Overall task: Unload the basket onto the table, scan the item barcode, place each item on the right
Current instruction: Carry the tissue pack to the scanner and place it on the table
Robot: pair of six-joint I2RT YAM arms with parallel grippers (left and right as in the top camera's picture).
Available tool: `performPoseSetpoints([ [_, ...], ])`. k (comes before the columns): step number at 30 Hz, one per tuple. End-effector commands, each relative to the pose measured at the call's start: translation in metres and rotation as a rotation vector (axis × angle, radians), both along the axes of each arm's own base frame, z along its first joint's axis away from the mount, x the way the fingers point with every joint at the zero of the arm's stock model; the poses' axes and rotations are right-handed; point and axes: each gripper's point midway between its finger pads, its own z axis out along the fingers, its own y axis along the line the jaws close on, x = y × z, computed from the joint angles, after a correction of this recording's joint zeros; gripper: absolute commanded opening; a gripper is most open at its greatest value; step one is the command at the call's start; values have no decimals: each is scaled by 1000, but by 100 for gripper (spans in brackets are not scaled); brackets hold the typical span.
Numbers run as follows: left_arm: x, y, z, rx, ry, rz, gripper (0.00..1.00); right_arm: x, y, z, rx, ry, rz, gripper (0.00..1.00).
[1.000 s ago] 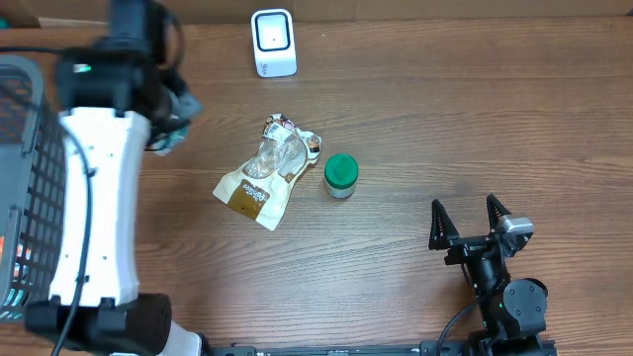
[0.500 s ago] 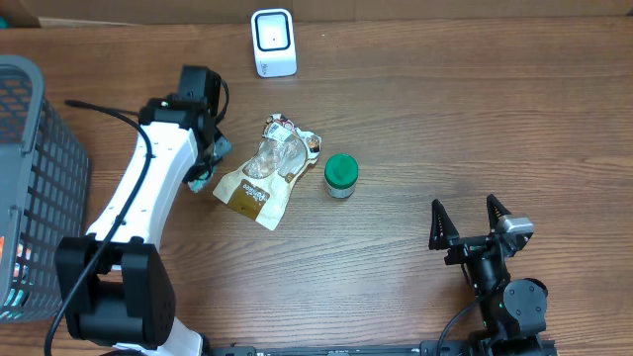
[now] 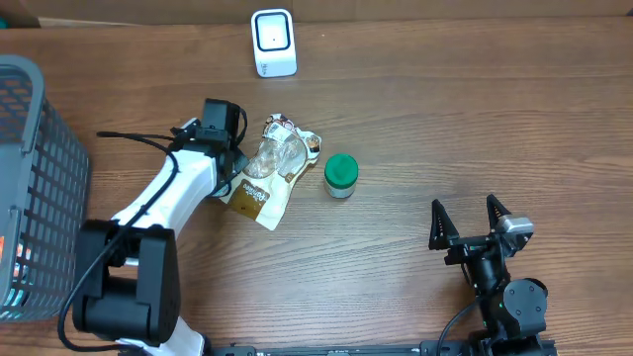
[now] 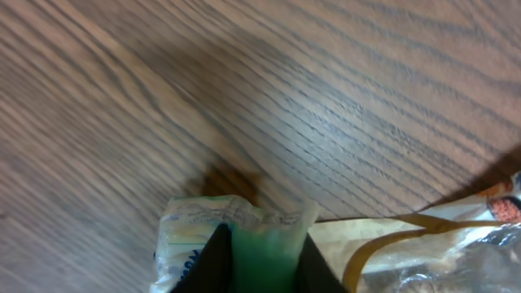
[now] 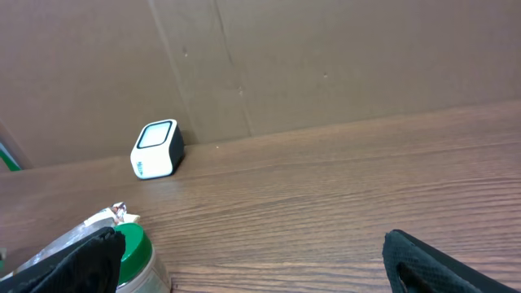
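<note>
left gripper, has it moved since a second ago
Yes. The left gripper, holding a green packet, has swung right from near the basket to the snack bag.

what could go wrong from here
1. The left gripper holds a small green packet right at the edge of the snack bag; lowering it could shove or cover the bag.
2. The green-lidded jar stands close beside the bag and might get knocked.
3. No barcode shows on the packet, so the scanner may miss it.
</note>
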Motion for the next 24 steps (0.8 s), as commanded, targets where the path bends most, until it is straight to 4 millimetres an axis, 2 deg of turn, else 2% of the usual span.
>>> performPoseSetpoints([
  [1,-7,-1,-22,13,55,-7,53,0,0,-2,-5,-4,0,100],
  [3,-7,-1,-26,26,70,-42,72,0,0,-2,-5,-4,0,100],
  [5,-4,-1,-23,38,69,-80,81,0,0,-2,-5,-4,0,100],
  [9,13,-6,16,62,60,-184,94,0,0,-2,-5,-4,0,100],
  [12,28,-10,70,63,29,-231,100,0,0,-2,-5,-4,0,100],
  [13,34,-14,95,60,6,-268,100,0,0,-2,-5,-4,0,100],
  [14,40,-16,131,61,-33,-294,100,0,0,-2,-5,-4,0,100],
  [17,45,-16,195,71,-110,-319,100,0,0,-2,-5,-4,0,100],
  [18,44,-13,227,76,-152,-331,100,0,0,-2,-5,-4,0,100],
  [21,36,-1,280,86,-220,-318,100,0,0,-2,-5,-4,0,100],
  [22,28,10,303,96,-247,-304,99,0,0,-2,-5,-4,0,100],
  [24,11,36,334,110,-280,-248,100,0,0,-2,-5,-4,0,100],
])
